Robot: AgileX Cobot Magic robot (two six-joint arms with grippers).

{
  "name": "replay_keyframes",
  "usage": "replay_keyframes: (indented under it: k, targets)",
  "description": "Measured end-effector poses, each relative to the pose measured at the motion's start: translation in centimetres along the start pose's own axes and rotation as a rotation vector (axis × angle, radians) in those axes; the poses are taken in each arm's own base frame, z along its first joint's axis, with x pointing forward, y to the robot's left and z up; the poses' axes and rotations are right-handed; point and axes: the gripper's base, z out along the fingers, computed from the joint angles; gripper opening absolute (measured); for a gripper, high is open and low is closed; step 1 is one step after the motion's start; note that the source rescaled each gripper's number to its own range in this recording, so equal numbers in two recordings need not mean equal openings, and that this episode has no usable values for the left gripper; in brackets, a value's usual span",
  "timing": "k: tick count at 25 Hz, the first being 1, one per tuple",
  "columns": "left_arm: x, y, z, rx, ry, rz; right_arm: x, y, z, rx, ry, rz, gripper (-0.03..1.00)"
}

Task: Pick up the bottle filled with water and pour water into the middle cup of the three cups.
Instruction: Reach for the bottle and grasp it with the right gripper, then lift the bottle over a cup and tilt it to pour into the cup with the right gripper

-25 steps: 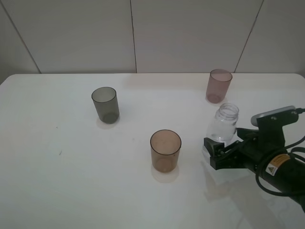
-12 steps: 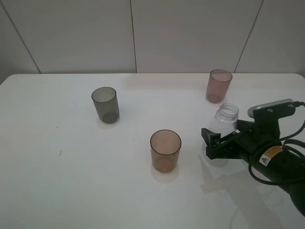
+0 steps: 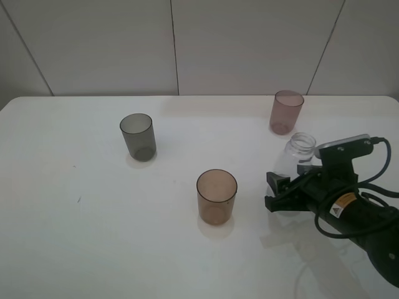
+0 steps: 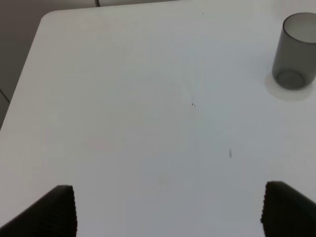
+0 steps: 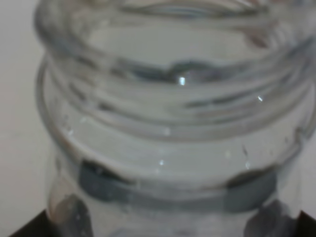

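Observation:
The clear uncapped bottle [image 3: 298, 154] stands at the right of the white table [image 3: 81, 237], in front of the pinkish-mauve cup [image 3: 286, 112]. My right gripper [image 3: 273, 192] has closed, with its jaws on either side of the bottle's lower body. In the right wrist view the bottle's threaded neck [image 5: 173, 123] fills the picture, and dark fingers [image 5: 69, 219] show at its sides. The amber-brown middle cup [image 3: 216, 196] stands upright to the left of the gripper. The smoky grey cup [image 3: 138, 136] stands at the far left. My left gripper [image 4: 175, 212] is open and empty above bare table.
The grey cup [image 4: 296, 59] also shows in the left wrist view, far from the left fingers. The table's left edge and rounded corner [image 4: 42, 22] show there. A tiled wall [image 3: 187, 43] rises behind the table.
My right gripper has moved in to the left and farther back, so that its jaws now flank the bottle. The cups have not moved.

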Motion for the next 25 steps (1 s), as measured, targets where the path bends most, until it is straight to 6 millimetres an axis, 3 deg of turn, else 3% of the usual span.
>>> replay_keyframes:
  k: [16,25]
  targets:
    - [0.0,0.0,0.0,0.000,0.000,0.000,-0.1,0.1,-0.2,-0.019,-0.001,-0.004,0.00]
    - [0.0,0.0,0.0,0.000,0.000,0.000,-3.3,0.4,-1.5,-0.049,-0.147,-0.037,0.00]
